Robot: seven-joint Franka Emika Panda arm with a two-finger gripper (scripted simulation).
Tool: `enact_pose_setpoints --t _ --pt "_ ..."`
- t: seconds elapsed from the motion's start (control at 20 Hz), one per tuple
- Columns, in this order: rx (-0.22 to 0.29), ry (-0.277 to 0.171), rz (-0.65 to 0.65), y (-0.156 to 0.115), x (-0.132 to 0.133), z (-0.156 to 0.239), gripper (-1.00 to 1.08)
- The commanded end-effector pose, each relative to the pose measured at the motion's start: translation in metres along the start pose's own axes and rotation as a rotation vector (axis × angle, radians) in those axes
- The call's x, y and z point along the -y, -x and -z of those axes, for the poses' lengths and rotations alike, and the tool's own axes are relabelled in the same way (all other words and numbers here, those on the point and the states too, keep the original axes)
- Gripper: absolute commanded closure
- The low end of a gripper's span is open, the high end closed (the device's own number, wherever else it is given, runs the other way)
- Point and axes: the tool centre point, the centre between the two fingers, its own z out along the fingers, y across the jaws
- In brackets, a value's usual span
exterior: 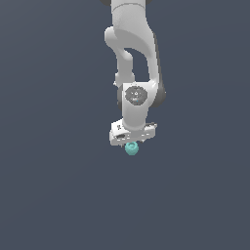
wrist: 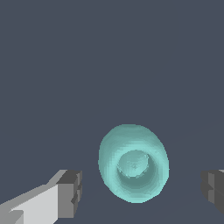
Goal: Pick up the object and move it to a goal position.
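White hand (exterior: 132, 144) hangs at the centre of the exterior view, pointing down from the arm (exterior: 133, 58) that enters from the top edge. Its fingers (wrist: 70, 192) stand wide, one on each side of the ball, with clear gaps and no contact. The teal ball (exterior: 132, 149), dimple up, sits just below the hand's body, between the fingers, against the plain dark grey background.

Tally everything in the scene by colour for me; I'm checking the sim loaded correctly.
Teal: 1, the roundish object between the open fingers
White: 1, the arm with its gripper
Dark grey: 1, the floor
Total: 3
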Motion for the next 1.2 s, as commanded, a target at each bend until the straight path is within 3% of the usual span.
enact_pose_setpoints --t 0.0,0.5,0.55,1.15 --pt "0.001 0.0 0.002 0.001 0.0 -0.01 -0.92" --pt "-0.001 0.0 0.006 0.0 0.001 -0.043 -0.92" --pt "-0.001 0.0 0.006 0.0 0.001 -0.043 1.08" --pt "-0.001 0.0 0.006 0.0 0.001 -0.041 1.08"
